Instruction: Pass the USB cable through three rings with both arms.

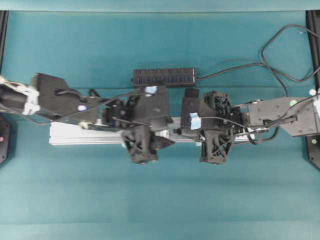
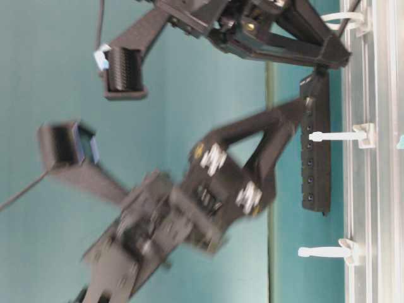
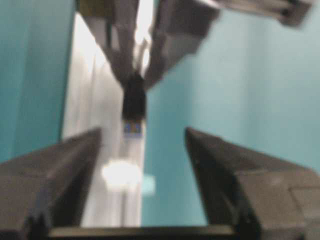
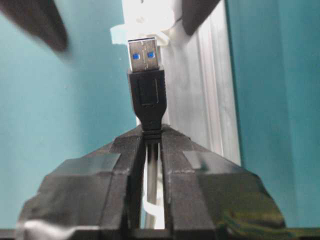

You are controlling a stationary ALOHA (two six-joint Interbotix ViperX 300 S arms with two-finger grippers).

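My right gripper [image 4: 152,132] is shut on the USB cable [image 4: 145,85] just behind its black plug. The blue-tipped plug sticks out ahead over the silver rail [image 4: 210,100]. One white ring [image 4: 142,22] stands beyond the plug and another [image 4: 152,210] shows through the gap under the jaws. My left gripper [image 3: 143,131] faces that plug [image 3: 134,105] with its fingers wide open around nothing, a blurred ring [image 3: 120,172] below them. From table level the three rings [image 2: 341,134] stand along the rail [image 2: 372,189]. Overhead, the two grippers [image 1: 167,141] [image 1: 181,133] meet over the rail's middle.
A black multi-port hub [image 1: 164,76] lies just behind the rail, and its cord [image 1: 280,45] loops off to the back right. Teal cloth [image 1: 160,200] covers the table. Dark frame posts [image 1: 314,30] stand at the side edges.
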